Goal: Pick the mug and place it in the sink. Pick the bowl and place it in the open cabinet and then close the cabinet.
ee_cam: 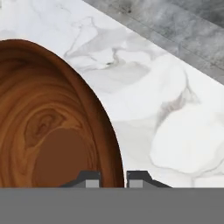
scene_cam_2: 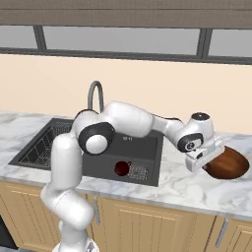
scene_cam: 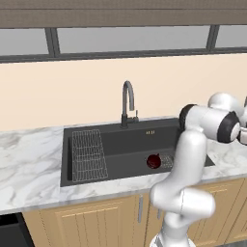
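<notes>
Between the fingers [ee_cam: 89, 180], the bowl [ee_cam: 48, 122] rim

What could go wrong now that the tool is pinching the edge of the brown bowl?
1. The tool grips only the thin rim of the wide bowl, one finger inside and one outside, so the bowl may tilt or slip out when lifted.
2. The bowl sits well back from the counter front edge; a slip could drop it onto the counter.

bowl [ee_cam: 48, 131]: wood, swirled grain, smooth | tabletop [ee_cam: 175, 131]: white marble (grey veins), polished | sink [scene_cam: 120, 144]: dark matt | rack [scene_cam: 88, 155]: wire | cabinets [scene_cam_2: 147, 221]: light wood
</notes>
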